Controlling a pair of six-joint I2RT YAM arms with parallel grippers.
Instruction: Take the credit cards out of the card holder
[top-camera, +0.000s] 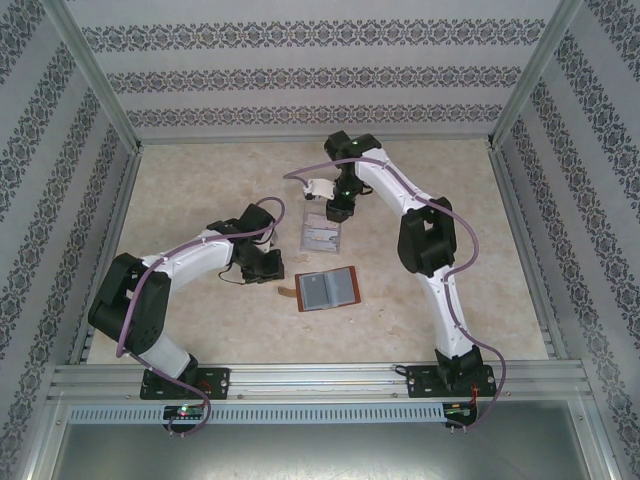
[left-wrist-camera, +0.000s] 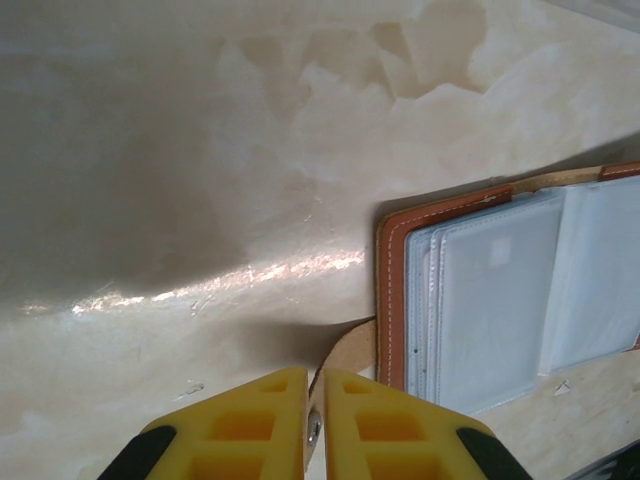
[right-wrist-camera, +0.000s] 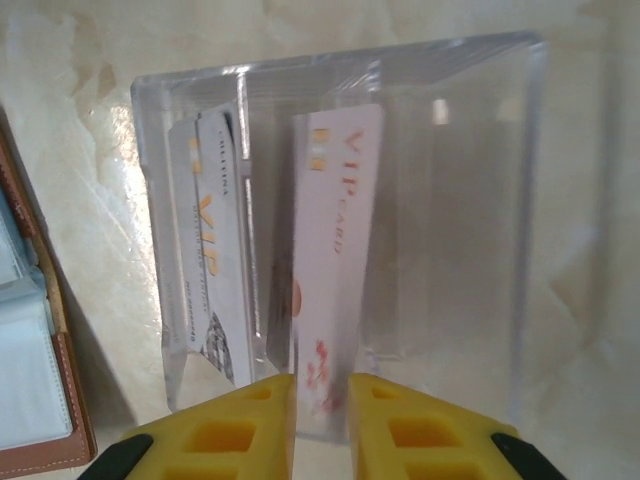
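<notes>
The reddish-brown card holder lies open on the table, its greyish clear pockets facing up. My left gripper is just over its short strap tab at the left edge. My right gripper is over the clear slotted tray, its yellow fingers a little apart. A pale credit card with orange lettering stands in a tray slot, and its near end lies between them. Two more whitish cards lean in the slot to the left. From above, my right gripper hangs over the tray.
The tray stands just behind the card holder, near the table's middle. Patterned walls and metal rails close in the table at left, right and back. Open beige tabletop lies on all sides of the two objects.
</notes>
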